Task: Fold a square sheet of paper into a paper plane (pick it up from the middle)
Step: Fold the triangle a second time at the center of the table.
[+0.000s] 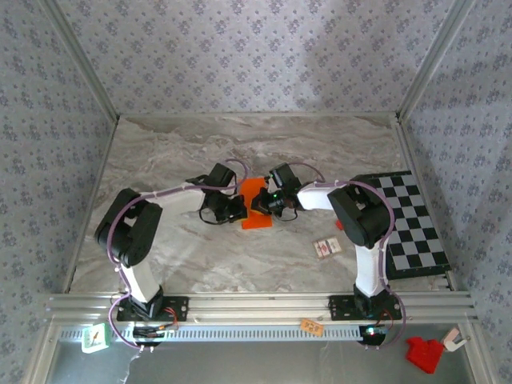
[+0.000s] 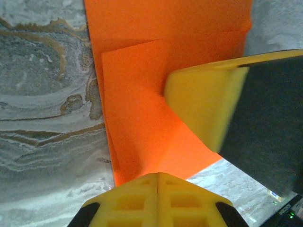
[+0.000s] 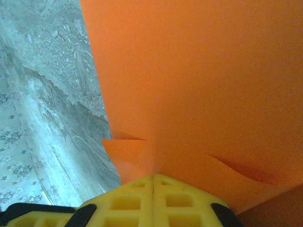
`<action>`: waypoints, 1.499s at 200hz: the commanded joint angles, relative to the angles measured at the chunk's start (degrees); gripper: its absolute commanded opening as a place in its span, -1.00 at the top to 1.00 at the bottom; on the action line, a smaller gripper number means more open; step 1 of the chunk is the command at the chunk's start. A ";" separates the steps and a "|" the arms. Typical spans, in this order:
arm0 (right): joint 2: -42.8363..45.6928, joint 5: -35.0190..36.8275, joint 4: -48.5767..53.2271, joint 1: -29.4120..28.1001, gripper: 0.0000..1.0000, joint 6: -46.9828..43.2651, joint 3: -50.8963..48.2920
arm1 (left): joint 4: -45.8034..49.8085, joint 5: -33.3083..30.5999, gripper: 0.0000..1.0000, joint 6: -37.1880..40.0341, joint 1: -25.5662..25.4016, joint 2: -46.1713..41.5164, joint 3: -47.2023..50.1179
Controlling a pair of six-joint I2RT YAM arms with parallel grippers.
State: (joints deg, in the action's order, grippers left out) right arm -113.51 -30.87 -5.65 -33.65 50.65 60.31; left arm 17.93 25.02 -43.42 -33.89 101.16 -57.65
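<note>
The left gripper (image 2: 157, 177) and right gripper (image 3: 154, 178) both pinch the thin orange paper sheet (image 2: 142, 94). Align the edges carefully before creasing.

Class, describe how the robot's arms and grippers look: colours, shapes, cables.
The left arm and right arm have white links and black joints, with pale purple cables looping along them. The left gripper and right gripper have yellow fingers moulded with square pockets, black at the base.
</note>
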 commanded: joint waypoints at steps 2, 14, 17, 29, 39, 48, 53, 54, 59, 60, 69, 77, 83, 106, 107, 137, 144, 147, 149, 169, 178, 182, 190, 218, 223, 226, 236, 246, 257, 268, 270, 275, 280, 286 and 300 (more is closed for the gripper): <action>-3.69 5.94 7.02 1.12 0.88 0.54 -1.31 | -0.04 0.21 0.99 -0.88 -0.30 1.76 -1.67; -3.41 5.70 6.94 1.21 0.88 0.52 -1.17 | 0.69 -0.09 1.00 -0.97 -0.39 2.42 -1.68; -3.26 5.59 6.85 1.15 0.88 0.50 -1.10 | 0.90 -0.18 1.00 -0.92 -0.34 2.57 -1.68; -2.67 5.18 6.77 1.29 0.88 0.41 -0.86 | 2.08 -0.76 1.00 -0.71 -0.38 3.21 -1.59; -2.06 4.74 6.77 1.35 0.87 0.26 -0.49 | 3.19 -1.32 1.00 -0.42 -0.37 3.70 -1.65; -1.28 4.43 6.82 1.40 0.86 -0.30 -0.09 | 4.08 -1.63 1.00 -0.17 -0.38 4.15 -1.72; -0.79 4.27 7.01 1.49 0.85 -0.63 0.13 | 4.54 -1.88 1.00 -0.02 -0.39 4.34 -1.74; -0.68 4.25 7.08 1.53 0.85 -0.72 0.19 | 4.60 -1.89 1.00 -0.01 -0.39 4.37 -1.75; -0.22 4.16 7.35 1.57 0.84 -1.30 0.52 | 5.01 -2.09 1.00 0.12 -0.38 4.42 -1.71; -0.13 4.16 7.47 1.61 0.83 -1.37 0.55 | 5.10 -2.13 1.00 0.10 -0.38 4.45 -1.74; 0.78 4.31 8.47 1.58 0.80 -2.70 1.23 | 5.73 -2.48 1.00 0.36 -0.30 4.65 -1.80; 1.48 4.88 9.59 1.52 0.78 -4.03 1.74 | 6.44 -2.69 1.00 0.67 -0.36 4.80 -2.02; 1.90 5.51 10.57 1.48 0.76 -5.04 2.11 | 6.82 -2.82 1.00 0.83 -0.34 4.98 -2.07; 1.81 8.02 14.71 1.22 0.73 -8.67 4.18 | 7.39 -2.95 1.00 1.15 -0.32 5.18 -2.42; 1.81 8.11 14.84 1.26 0.73 -8.74 4.28 | 7.38 -3.02 1.00 1.19 -0.35 5.18 -2.40; 0.67 8.97 16.44 1.42 0.73 -10.25 5.59 | 7.95 -3.11 1.00 1.49 -0.37 5.49 -2.73; 0.50 9.28 16.70 1.48 0.73 -10.27 5.69 | 8.08 -3.15 1.00 1.42 -0.39 5.53 -2.68; 0.42 9.42 16.67 1.57 0.73 -10.26 5.65 | 8.14 -3.18 1.00 1.45 -0.33 5.58 -2.67; 0.40 9.58 16.64 1.61 0.73 -10.28 5.61 | 8.16 -3.27 1.00 1.46 -0.37 5.61 -2.72; 0.31 10.02 16.48 2.31 0.73 -10.28 5.22 | 8.63 -3.48 1.00 1.52 -0.34 5.79 -2.73; 0.35 9.89 15.87 2.68 0.73 -10.22 4.91 | 8.70 -3.56 1.00 1.43 -0.38 5.88 -2.63; 0.40 9.78 15.60 2.94 0.73 -10.06 4.63 | 8.78 -3.54 1.00 1.43 -0.34 5.93 -2.50; 0.46 9.54 14.98 3.21 0.73 -9.94 4.18 | 8.85 -3.61 1.00 1.32 -0.34 6.06 -2.41; -0.58 8.57 13.80 3.68 0.74 -9.79 2.72 | 8.73 -3.57 1.00 1.44 -0.34 5.80 -2.83; -0.88 8.24 13.59 3.75 0.75 -9.69 2.37 | 8.70 -3.49 1.00 1.53 -0.37 5.45 -3.10; -1.10 8.18 13.32 3.69 0.76 -9.59 2.17 | 8.60 -3.35 1.00 1.58 -0.39 5.27 -3.36; -1.51 7.86 12.81 3.59 0.77 -9.30 1.49 | 7.48 -2.39 1.00 1.66 -0.38 4.03 -4.01; -1.80 7.67 12.42 3.43 0.78 -9.09 0.91 | 5.30 -1.22 1.00 1.25 -0.37 2.46 -4.27; -1.86 7.56 11.82 3.29 0.79 -8.58 0.39 | 2.78 0.02 1.00 0.59 -0.39 0.61 -4.23; -1.89 7.58 11.48 3.20 0.79 -8.18 0.11 | 0.53 1.00 0.95 -0.50 -0.38 -0.50 -3.98; -1.89 7.58 11.46 3.19 0.79 -8.13 0.14 | 0.26 1.07 0.93 -0.67 -0.34 -0.68 -3.83; -1.93 7.56 11.28 3.07 0.79 -8.04 0.15 | -0.77 1.47 0.91 -1.27 -0.36 -1.02 -3.51; -1.93 7.58 11.19 3.06 0.79 -7.94 0.14 | -1.65 1.70 0.89 -1.81 -0.47 -1.12 -2.99; -1.97 7.68 11.06 2.98 0.79 -7.79 0.15 | -2.45 1.82 0.88 -2.52 -0.46 -1.14 -2.45; -2.06 7.68 11.01 2.86 0.79 -7.71 0.15 | -4.06 2.23 0.86 -3.64 -0.47 -0.61 -1.30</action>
State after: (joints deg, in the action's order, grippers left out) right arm -112.60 -28.25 2.37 -31.03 42.44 62.78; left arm 17.91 25.10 -44.53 -33.89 102.30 -60.55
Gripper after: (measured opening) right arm 0.104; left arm 0.065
